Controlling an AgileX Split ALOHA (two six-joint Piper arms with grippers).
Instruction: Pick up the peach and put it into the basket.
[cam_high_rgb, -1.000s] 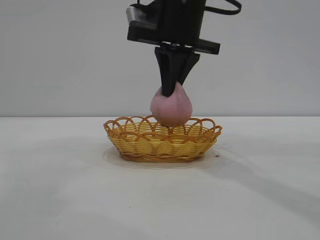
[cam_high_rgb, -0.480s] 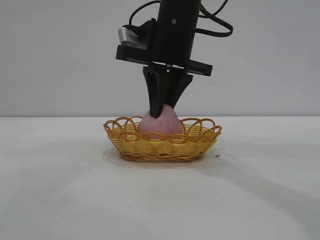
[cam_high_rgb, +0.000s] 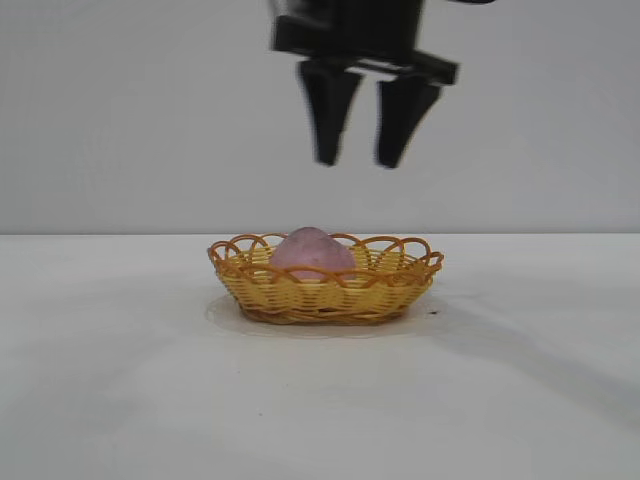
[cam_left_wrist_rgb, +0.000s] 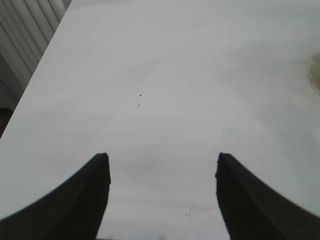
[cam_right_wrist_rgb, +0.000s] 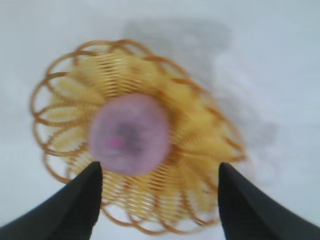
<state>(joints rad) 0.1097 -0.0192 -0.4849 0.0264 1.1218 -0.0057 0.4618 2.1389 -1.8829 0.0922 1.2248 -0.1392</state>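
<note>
Pink-mauve and matte, the rounded peach (cam_high_rgb: 312, 251) is seen lying inside the shallow oval wicker basket (cam_high_rgb: 390, 292), whose yellow woven sides are topped by an orange-brown looped rim. Its slightly pointed top rises just above that rim, and it sits a little toward the left arm's side of the basket's middle. The basket is set on the white desk (cam_high_rgb: 120, 380), roughly central in the exterior view.

Well above the basket the right gripper (cam_high_rgb: 358, 160) is held with its two black jaws parted and nothing between them; clear air is seen between the jaw tips and the peach. The peach lies almost straight below the jaws, slightly toward the left jaw's side.

From the right wrist view the peach (cam_right_wrist_rgb: 129, 134) is seen from above, resting on the woven floor of the basket (cam_right_wrist_rgb: 210, 145), with the right gripper (cam_right_wrist_rgb: 160, 172) spread wide and its dark jaw tips framing the basket's near rim without touching anything.

In the left wrist view the left gripper (cam_left_wrist_rgb: 162, 162) is shown with its jaws released and apart over bare desk (cam_left_wrist_rgb: 165, 90), away from the basket.
</note>
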